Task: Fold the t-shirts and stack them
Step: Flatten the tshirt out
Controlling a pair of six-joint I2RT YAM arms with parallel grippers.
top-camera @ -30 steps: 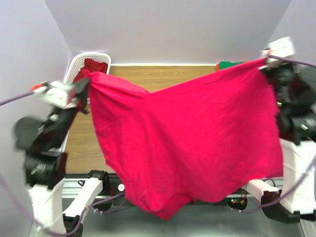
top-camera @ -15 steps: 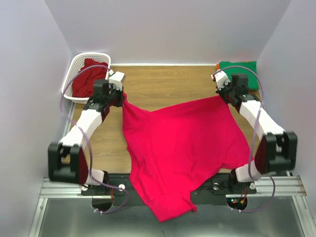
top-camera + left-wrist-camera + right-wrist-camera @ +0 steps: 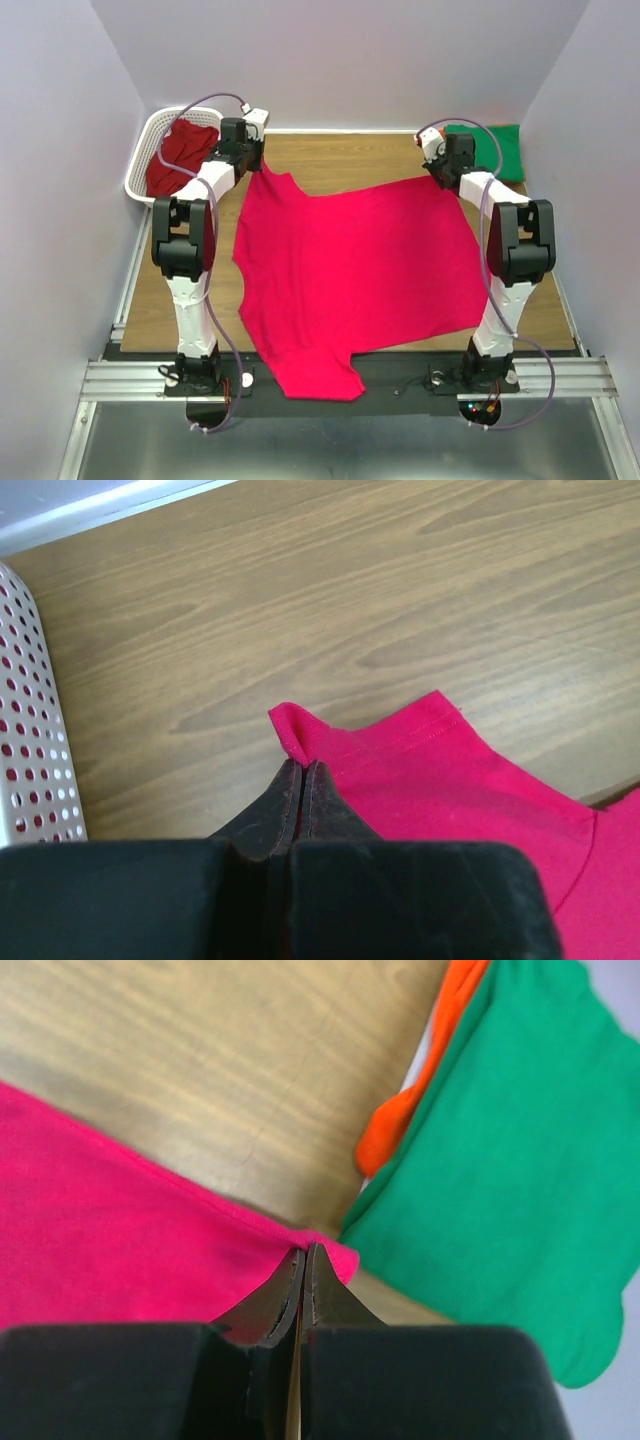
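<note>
The bright pink-red t-shirt (image 3: 350, 265) lies spread on the wooden table, its near part hanging over the front edge. My left gripper (image 3: 258, 163) is shut on its far left corner (image 3: 295, 735). My right gripper (image 3: 442, 175) is shut on its far right corner (image 3: 325, 1250). A folded green t-shirt (image 3: 490, 148) lies at the far right (image 3: 510, 1160), with an orange t-shirt (image 3: 420, 1080) showing under it. A darker crimson t-shirt (image 3: 180, 155) sits in the basket.
The white lattice plastic basket (image 3: 152, 140) stands at the far left corner; its wall shows in the left wrist view (image 3: 30, 730). Grey walls enclose the table on three sides. A metal rail (image 3: 330, 380) runs along the front.
Both arms have swung down and away from the camera, carrying the shirt from hanging in the air to lying spread on the table. Both grippers stay shut on its corners.
</note>
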